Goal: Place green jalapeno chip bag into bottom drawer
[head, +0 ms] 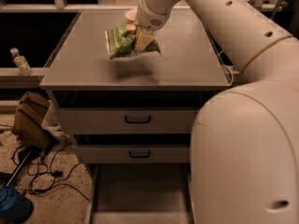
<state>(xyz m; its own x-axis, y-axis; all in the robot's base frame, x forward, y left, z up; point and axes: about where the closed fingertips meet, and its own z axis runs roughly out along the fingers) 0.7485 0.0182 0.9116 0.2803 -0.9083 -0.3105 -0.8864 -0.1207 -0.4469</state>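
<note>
The green jalapeno chip bag [125, 42] is a crinkly light-green bag with white patches. It hangs in the air above the grey cabinet top [88, 64] and casts a shadow below it. My gripper [139, 37] is shut on the bag's right side, coming down from the white arm at the top. The bottom drawer [140, 195] stands pulled open at the foot of the cabinet, showing a plain flat floor. Its inside is in view nearly to its right edge.
Two upper drawers with black handles [138, 120] are closed. A white bowl [131, 14] sits at the back of the cabinet top, mostly hidden by the gripper. A water bottle [19, 61] stands on a ledge at left. A brown bag [32, 122] and cables lie on the floor.
</note>
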